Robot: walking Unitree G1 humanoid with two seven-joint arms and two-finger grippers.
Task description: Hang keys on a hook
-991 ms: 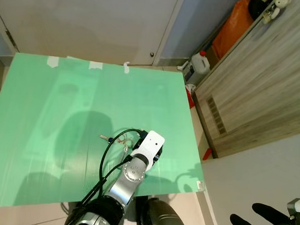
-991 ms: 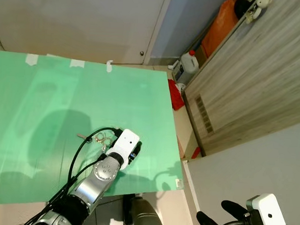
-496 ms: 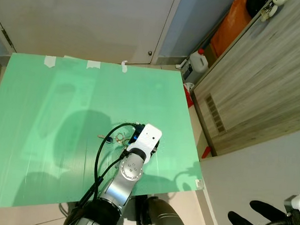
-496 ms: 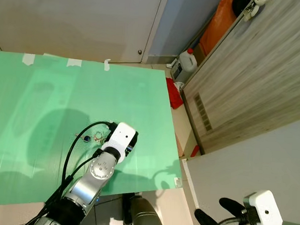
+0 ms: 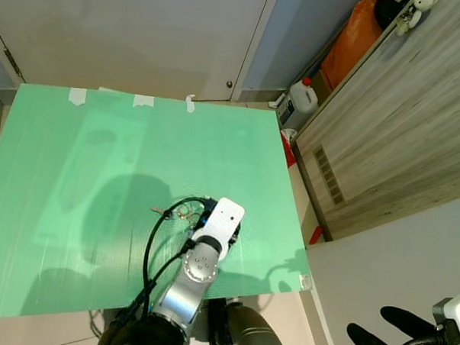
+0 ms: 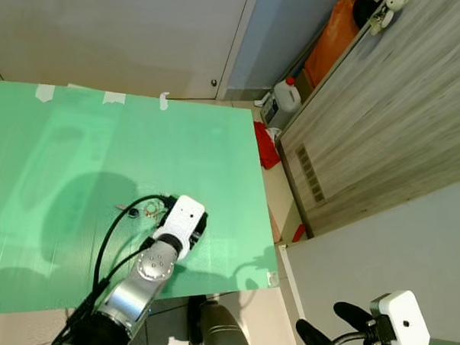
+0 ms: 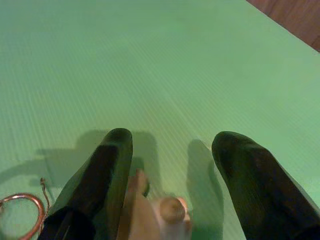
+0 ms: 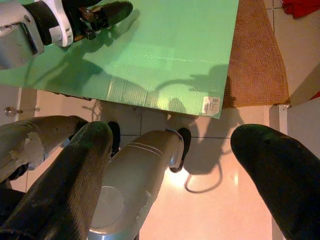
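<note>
Hovering my left pincer point(image 7: 170, 150), fingers spread wide, over the small bunch of metal keys on a coppery ring point(image 5: 184, 211) lying on the green corrugated sheet point(image 5: 85, 166). I judge them light, stiff, slippery; pinching the ring suits best. Right pincer point(image 8: 175, 165) idles open.

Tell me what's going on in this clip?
The robot's left end effector is down on the green mat, fingers spread open, beside a small bunch of keys lying on the mat. The keys are not gripped, so nothing has been lifted toward a hook. The right end effector is held open at the robot's side, above the tiled floor.
</note>
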